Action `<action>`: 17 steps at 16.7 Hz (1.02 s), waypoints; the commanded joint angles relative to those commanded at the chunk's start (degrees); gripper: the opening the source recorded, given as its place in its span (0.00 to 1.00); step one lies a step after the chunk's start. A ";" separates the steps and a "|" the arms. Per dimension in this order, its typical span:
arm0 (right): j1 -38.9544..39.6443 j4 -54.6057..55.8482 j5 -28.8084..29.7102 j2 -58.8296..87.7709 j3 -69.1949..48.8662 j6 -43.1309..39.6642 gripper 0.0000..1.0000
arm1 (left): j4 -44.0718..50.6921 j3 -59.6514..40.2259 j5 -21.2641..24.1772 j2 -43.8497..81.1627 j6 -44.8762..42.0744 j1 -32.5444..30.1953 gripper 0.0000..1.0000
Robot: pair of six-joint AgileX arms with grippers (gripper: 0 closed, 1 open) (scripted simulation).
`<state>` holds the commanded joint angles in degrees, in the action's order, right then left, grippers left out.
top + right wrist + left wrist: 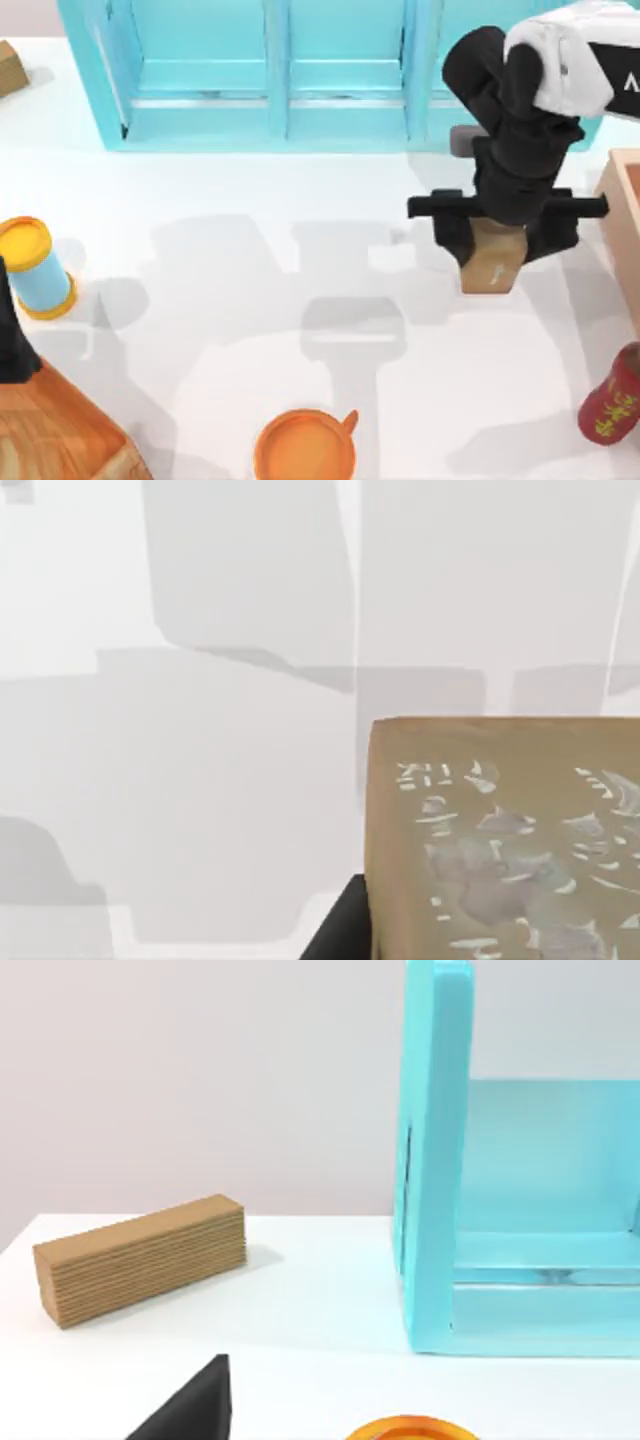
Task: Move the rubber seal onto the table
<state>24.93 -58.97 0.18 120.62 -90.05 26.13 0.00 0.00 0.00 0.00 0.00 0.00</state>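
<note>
Right end effector [497, 238] half-hides rubber seal [492, 264]

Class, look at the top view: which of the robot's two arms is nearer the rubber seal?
Right. The right claw is directly over the rubber seal, gripping it; the left arm sits at the table's far left edge.

Turquoise shelf unit [290, 75] with open compartments at the back; a ribbed cardboard-brown block [10, 68] lies at the far left corner, beside it. Left edge — a blue cylinder with yellow-orange ends [35, 266], upright, above an orange-brown wooden piece [55, 430]. Front centre — an orange cup [305, 446]; right edge — a light-wood crate [625, 215] and a red bottle with yellow lettering [613, 397].
</note>
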 joint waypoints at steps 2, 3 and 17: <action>0.08 2.62 0.04 0.99 1.82 0.08 0.00 | 0.00 0.00 0.00 0.00 0.00 0.00 1.00; 0.10 3.03 0.03 1.20 2.17 0.11 0.00 | 0.00 0.00 0.00 0.00 0.00 0.00 1.00; 0.10 3.04 0.03 1.21 2.18 0.11 0.83 | 0.00 0.00 0.00 0.00 0.00 0.00 1.00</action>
<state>25.03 -55.93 0.22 121.83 -87.87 26.23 0.00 0.00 0.00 0.00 0.00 0.00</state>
